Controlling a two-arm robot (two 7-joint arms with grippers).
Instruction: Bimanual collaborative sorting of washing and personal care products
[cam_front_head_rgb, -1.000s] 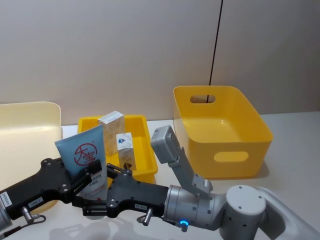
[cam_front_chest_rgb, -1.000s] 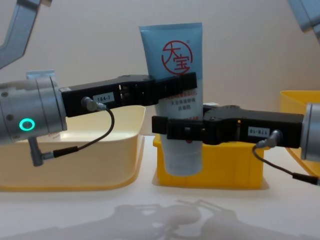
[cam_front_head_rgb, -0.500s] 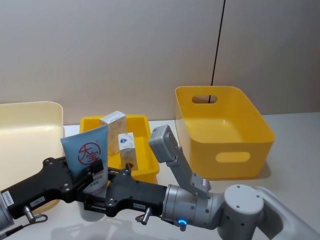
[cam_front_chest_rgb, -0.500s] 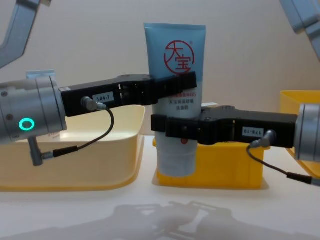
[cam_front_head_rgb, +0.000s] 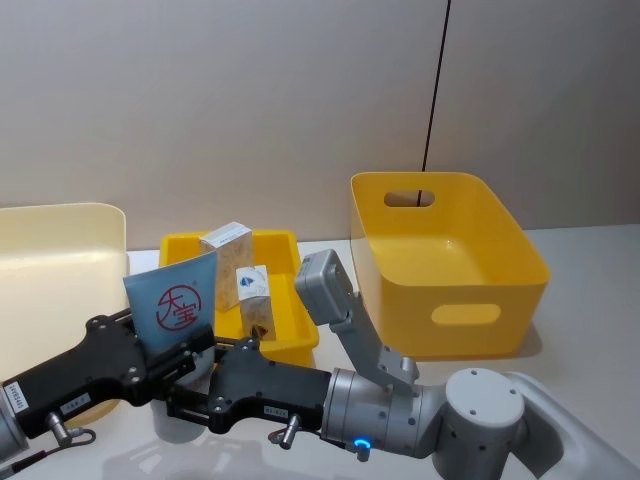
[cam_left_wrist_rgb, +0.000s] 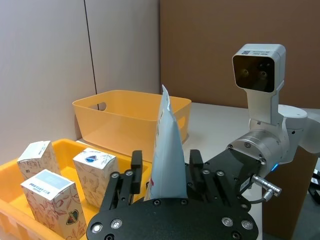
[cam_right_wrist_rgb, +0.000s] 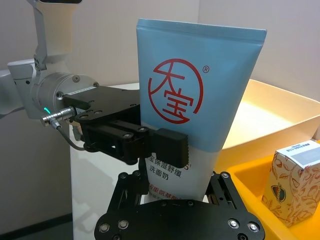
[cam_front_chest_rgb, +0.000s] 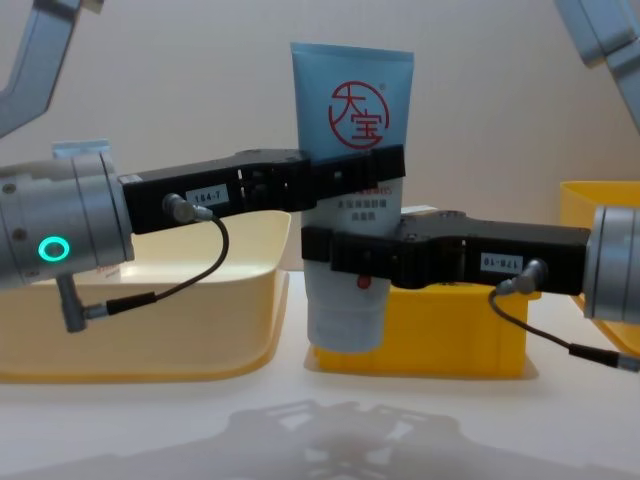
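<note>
Chest view has the pale-blue squeeze tube (cam_front_chest_rgb: 352, 105) standing upright, crimped end up, in front of the small yellow bin (cam_front_chest_rgb: 450, 320) and just right of the cream tub (cam_front_chest_rgb: 150, 330). Both claws are around it from opposite sides. The left gripper (cam_front_chest_rgb: 352, 175) is opening around it just under the red logo, and the right gripper (cam_front_chest_rgb: 345, 255) is closing on it lower down. From the head view, patterned cartons (cam_front_head_rgb: 222, 245) stand inside the small bin, and the large yellow bin (cam_front_head_rgb: 450, 260) sits well to its right.
</note>
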